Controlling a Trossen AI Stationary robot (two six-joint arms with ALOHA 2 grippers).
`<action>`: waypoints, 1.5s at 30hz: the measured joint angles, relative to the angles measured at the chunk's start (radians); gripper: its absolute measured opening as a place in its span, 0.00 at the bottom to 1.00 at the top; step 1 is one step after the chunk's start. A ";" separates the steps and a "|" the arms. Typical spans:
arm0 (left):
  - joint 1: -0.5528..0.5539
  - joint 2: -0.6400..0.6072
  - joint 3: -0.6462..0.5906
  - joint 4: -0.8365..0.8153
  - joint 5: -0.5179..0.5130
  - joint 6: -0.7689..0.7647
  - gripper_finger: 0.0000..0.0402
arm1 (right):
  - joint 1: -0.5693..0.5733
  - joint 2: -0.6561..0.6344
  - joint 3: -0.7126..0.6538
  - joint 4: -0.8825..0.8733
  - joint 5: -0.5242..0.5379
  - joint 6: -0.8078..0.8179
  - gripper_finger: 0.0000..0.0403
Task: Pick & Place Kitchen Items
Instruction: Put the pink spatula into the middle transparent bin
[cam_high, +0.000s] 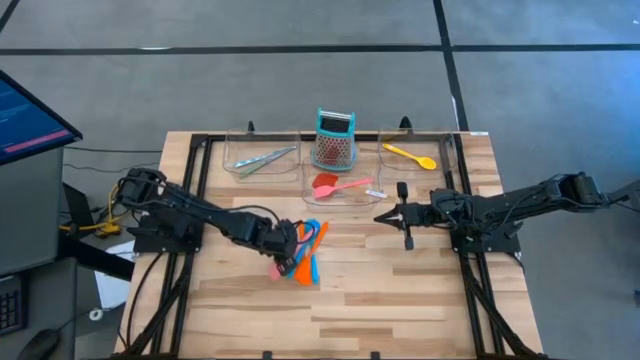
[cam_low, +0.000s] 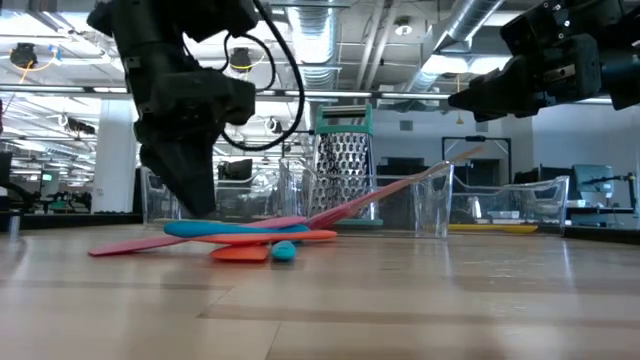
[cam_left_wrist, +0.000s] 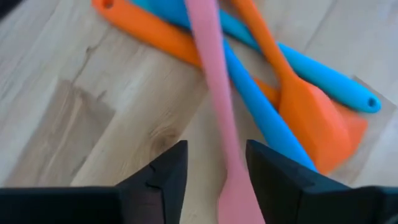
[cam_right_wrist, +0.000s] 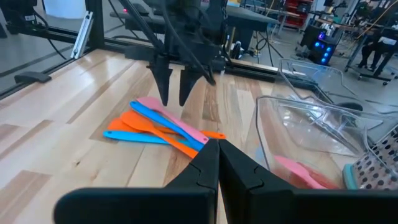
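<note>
With its fingers parted astride the pink spatula (cam_left_wrist: 214, 99) in the pile mid-surface, the left gripper (cam_left_wrist: 214, 177) should drop squarely before pinching, while the right gripper (cam_high: 384, 217), pressed together and empty, waits nearby.

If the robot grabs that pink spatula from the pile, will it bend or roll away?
The pink spatula looks slim and long, so it probably feels light and may flex a little. Its blade looks flat, so it likely won't roll. It lies across the blue and orange spatulas, so lifting it with the open left tool might nudge them.
</note>
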 joint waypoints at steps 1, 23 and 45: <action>0.004 0.000 -0.001 0.000 0.000 -0.014 0.39 | 0.000 0.000 0.000 0.000 0.000 0.000 0.00; 0.008 0.061 -0.003 0.065 0.030 -0.062 0.37 | 0.000 0.000 0.000 -0.003 0.000 0.000 0.00; 0.006 0.134 0.000 0.102 0.026 -0.104 0.16 | 0.000 0.000 0.000 -0.009 0.000 -0.001 0.00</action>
